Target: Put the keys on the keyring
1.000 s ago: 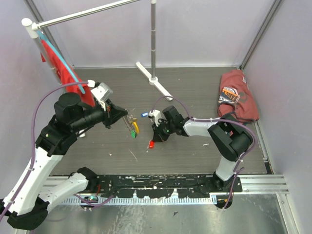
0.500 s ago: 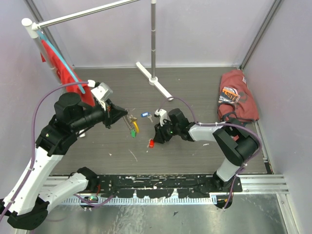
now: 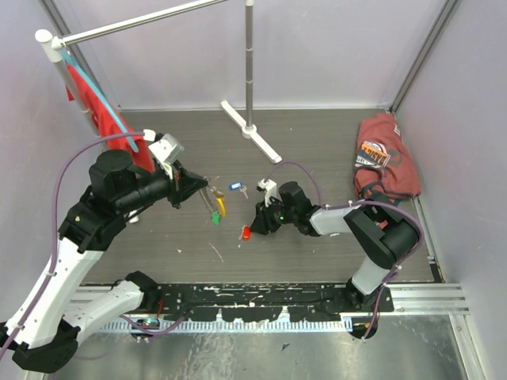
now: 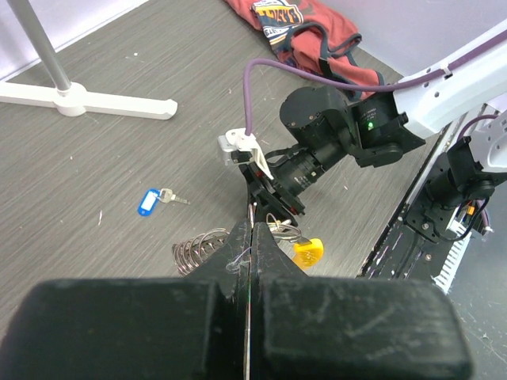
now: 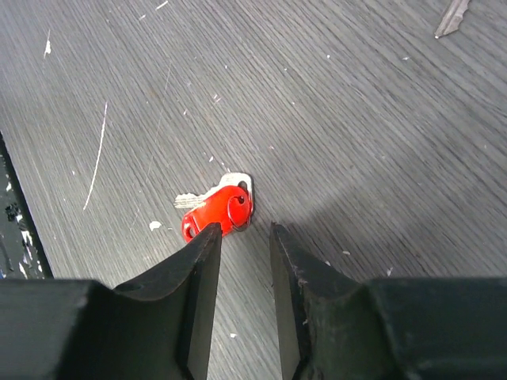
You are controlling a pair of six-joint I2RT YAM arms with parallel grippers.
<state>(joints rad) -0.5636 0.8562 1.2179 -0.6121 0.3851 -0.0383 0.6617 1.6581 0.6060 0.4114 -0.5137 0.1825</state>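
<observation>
Scratched grey wood-grain counter [image 3: 317, 150] enclosed by pale walls [image 3: 333, 55].
The keyring [image 3: 219, 207] is gripped by the closed left end effector [image 4: 249, 237], its chain partly hidden; the red key [image 5: 218, 212] is seen just beyond the parted, empty right end effector [image 5: 244, 237].

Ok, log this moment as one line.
left end effector: shut on keyring | right end effector: open beside red key | blue key: on table
</observation>
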